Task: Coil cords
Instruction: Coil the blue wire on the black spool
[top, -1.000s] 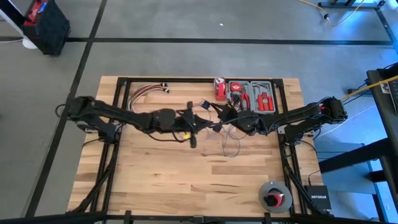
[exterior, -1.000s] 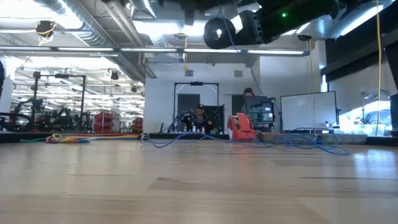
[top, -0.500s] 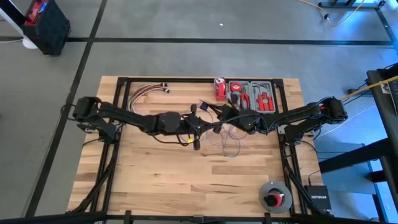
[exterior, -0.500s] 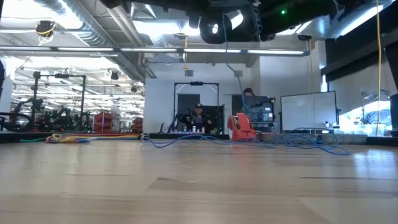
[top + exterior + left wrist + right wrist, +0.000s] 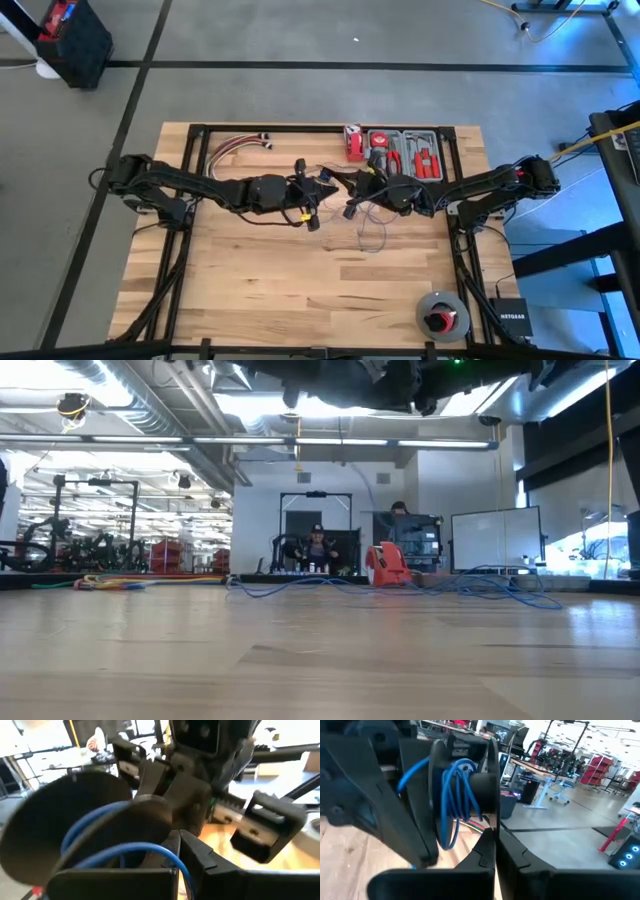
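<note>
Winding the cords [image 5: 370, 228] onto a black spool [image 5: 465, 795], we hold both hands pressed together above mid-counter [image 5: 300, 290]: our left hand [image 5: 318, 190] and right hand [image 5: 357, 197] meet at the spool, though what each clamps we cannot tell. Loose wire trails below them and could snag or slip off the flange. Behind, the open tool case [image 5: 405, 153] holds red-handled tools.

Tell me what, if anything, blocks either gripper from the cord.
Nothing visible does. The blue cord is already wound on a black spool held up between the left gripper and right gripper; its slack hangs to the table.
</note>
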{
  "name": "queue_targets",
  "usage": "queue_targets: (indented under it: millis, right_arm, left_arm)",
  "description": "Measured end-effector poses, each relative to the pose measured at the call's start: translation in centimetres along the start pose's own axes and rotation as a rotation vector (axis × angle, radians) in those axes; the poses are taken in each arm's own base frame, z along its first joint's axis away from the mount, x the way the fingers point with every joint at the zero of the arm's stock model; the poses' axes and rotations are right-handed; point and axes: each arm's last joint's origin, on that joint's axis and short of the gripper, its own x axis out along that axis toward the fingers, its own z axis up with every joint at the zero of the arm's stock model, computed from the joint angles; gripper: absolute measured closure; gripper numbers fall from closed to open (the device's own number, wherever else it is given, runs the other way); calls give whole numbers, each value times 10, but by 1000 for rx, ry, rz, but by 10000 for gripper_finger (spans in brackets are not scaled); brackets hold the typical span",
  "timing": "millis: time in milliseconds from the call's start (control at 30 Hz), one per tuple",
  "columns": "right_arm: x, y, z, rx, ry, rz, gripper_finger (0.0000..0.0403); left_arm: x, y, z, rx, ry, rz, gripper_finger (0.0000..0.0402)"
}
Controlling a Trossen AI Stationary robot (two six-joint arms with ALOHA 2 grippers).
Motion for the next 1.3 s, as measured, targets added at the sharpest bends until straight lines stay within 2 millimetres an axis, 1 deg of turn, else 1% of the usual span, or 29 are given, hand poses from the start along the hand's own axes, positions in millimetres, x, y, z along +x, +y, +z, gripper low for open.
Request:
queue_targets:
  millis: [167,267,400,533,633,733,900,1067,1200,1300]
  right_arm:
    - [0,0,-6,-36,62,-13,402]
    - [0,0,-8,-46,76,-20,402]
    - [1,1,-7,-38,58,-8,402]
    - [1,1,-7,-35,55,-7,402]
    - [1,1,-9,-34,66,-13,402]
    - [1,1,-10,-37,75,-30,402]
    - [1,0,-9,6,70,-43,402]
    - [-1,-4,-4,26,54,-109,402]
    - [-1,-3,1,86,13,-65,402]
    - [-1,-3,5,110,-19,-35,402]
  left_arm:
    - [-4,-4,7,-15,-52,-31,400]
    - [-5,-3,19,-27,-85,-29,400]
    - [3,-5,26,-32,-98,-30,400]
    - [18,-16,15,-6,-35,-66,400]
    - [27,-19,6,0,6,-60,400]
    - [34,-23,-7,19,59,-59,400]
    - [36,-24,-18,22,130,-50,400]
    - [35,-23,-27,81,213,44,400]
    - [35,-20,-23,79,186,95,400]
    - [36,-19,-25,77,199,95,400]
